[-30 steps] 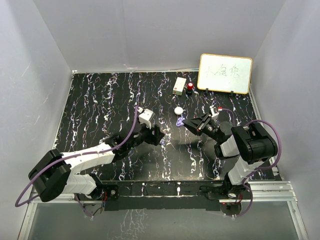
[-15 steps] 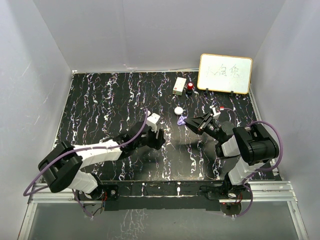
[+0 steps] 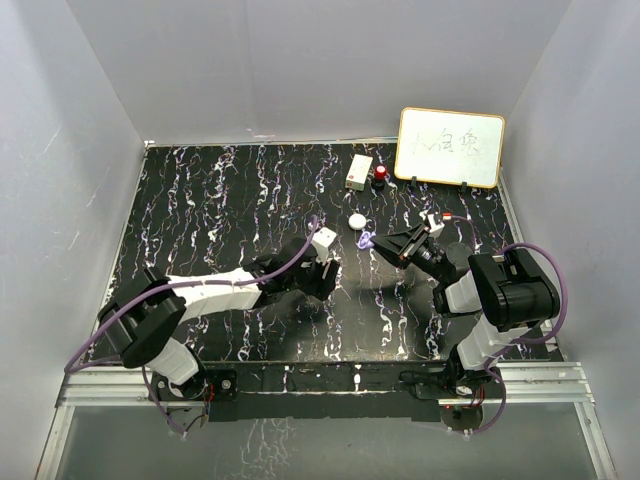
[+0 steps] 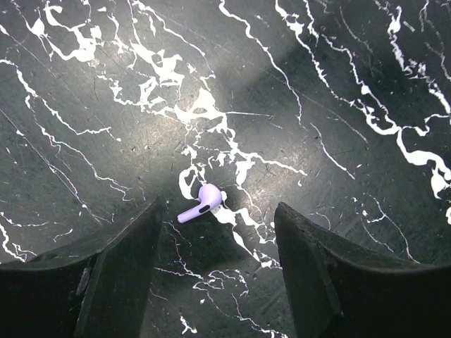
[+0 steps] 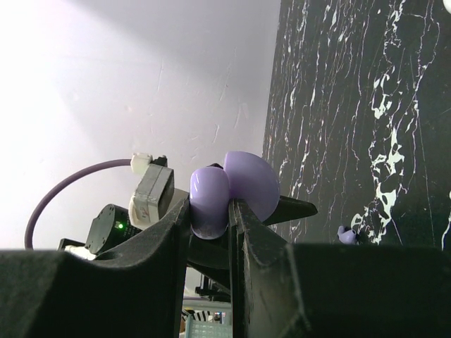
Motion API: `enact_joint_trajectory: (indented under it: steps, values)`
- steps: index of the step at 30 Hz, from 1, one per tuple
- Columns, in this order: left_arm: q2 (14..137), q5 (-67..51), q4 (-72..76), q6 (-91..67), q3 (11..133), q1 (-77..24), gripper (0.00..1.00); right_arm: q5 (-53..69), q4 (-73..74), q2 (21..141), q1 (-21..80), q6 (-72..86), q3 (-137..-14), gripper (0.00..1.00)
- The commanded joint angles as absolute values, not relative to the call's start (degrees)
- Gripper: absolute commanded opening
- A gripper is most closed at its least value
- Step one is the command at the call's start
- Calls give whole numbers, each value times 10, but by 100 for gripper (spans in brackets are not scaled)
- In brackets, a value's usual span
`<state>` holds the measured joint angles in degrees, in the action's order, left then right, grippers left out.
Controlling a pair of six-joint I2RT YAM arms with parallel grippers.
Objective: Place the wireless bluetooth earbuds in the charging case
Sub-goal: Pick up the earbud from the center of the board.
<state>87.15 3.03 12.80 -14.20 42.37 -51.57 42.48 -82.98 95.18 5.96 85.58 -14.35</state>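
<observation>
One lilac earbud (image 4: pixel 203 201) lies on the black marbled table, just ahead of and between the tips of my left gripper (image 4: pixel 220 211), which is open and holds nothing. From above, the left gripper (image 3: pixel 322 278) reaches toward the table's middle. My right gripper (image 5: pixel 211 211) is shut on the lilac charging case (image 5: pixel 210 197), whose domed lid (image 5: pixel 252 182) is swung open to the side. The right gripper (image 3: pixel 376 243) holds the case (image 3: pixel 365 241) above the table, to the right of the left gripper. A small lilac earbud (image 5: pixel 345 236) shows on the table beyond the right finger.
A white round puck (image 3: pixel 357 221) lies just behind the case. A white box (image 3: pixel 359 172) and a red-topped item (image 3: pixel 381 176) sit at the back, beside a framed whiteboard (image 3: pixel 450 147). Grey walls enclose the table (image 3: pixel 200 200) on three sides.
My left arm has stretched to the right, bringing its open gripper close to the right one. The right gripper, still holding the case, has barely moved.
</observation>
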Motion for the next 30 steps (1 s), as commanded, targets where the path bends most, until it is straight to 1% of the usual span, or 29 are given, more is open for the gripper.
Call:
enact_joint_trajectory:
  steps: [1,22,27,30]
  values:
    - [881,40,84,-132,452,-520,63,432,-925,932,54,854,-148,0]
    - [947,66,41,-84,502,-530,63,436,-925,930,45,856,-140,0]
    - [960,66,29,-84,512,-531,61,438,-925,929,41,856,-139,0]
    - [963,66,23,-83,516,-531,57,438,-926,929,40,856,-138,0]
